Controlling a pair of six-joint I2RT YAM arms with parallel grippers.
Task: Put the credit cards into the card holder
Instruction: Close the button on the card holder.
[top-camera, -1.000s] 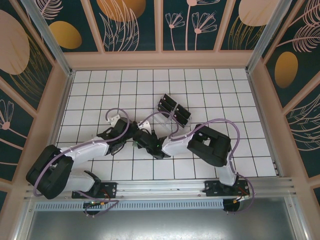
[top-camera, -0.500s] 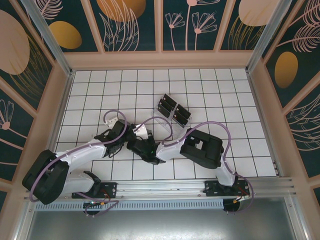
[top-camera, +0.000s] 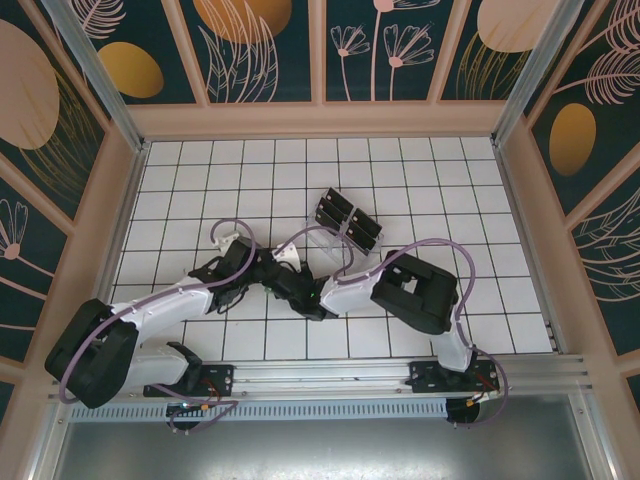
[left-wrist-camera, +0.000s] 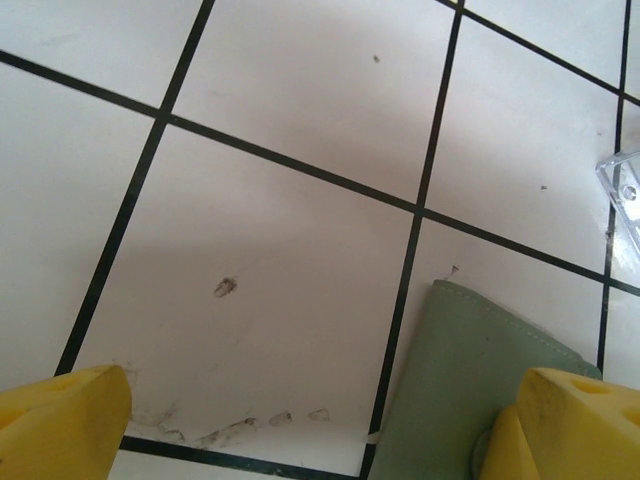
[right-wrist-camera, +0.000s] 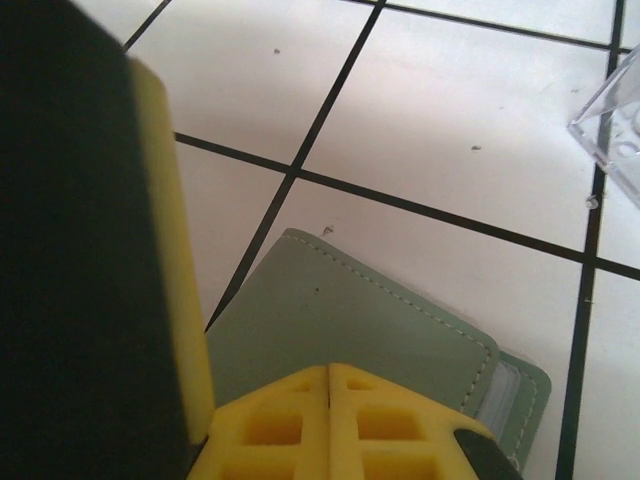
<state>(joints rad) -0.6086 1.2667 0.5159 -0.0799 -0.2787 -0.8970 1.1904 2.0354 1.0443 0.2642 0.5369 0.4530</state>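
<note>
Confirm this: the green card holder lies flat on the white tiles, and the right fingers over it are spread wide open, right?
No. The right fingers are shut, pressed together, as the right wrist view shows. The green card holder does lie flat on the white tiles.

Green card holder (right-wrist-camera: 350, 320) flat; credit cards (top-camera: 362, 229) seemingly propped.

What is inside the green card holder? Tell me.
The closed card holder shows a pale inner layer at one end; its cover hides the rest.
</note>
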